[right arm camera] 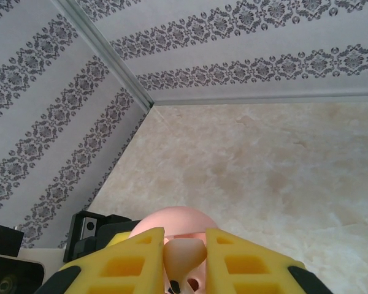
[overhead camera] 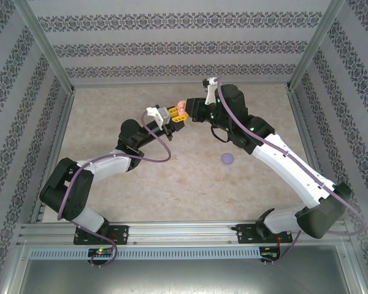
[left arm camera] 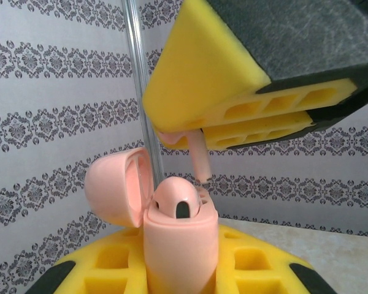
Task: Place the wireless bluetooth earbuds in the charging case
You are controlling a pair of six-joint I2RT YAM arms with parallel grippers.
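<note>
Top view: your left gripper (overhead camera: 172, 117) and right gripper (overhead camera: 187, 113) meet tip to tip above the far middle of the table (overhead camera: 98, 122), with the pale pink charging case (overhead camera: 180, 108) between them. A round purple case (overhead camera: 227, 158) lies flat on the table, nearer and to the right, well apart from both. Left wrist view: the left gripper (left arm camera: 181, 272) has its jaws pinched on the lower body of the pale pink charging case (left arm camera: 178, 245), which stands upright with its lid (left arm camera: 113, 190) swung open to the left. The seated earbud (left arm camera: 179, 201), pale pink, already rests in the case. The right gripper (left arm camera: 172, 130) enters from the upper right, jaws pinching the head of the held earbud (left arm camera: 199, 156), whose stem points down just above the case's right rim; you cannot tell whether they touch. Right wrist view: the right gripper (right arm camera: 185, 260) clamps the held earbud (right arm camera: 185, 250) between its yellow fingers (right arm camera: 126, 263), the lid (right arm camera: 172, 219) just beyond.
</note>
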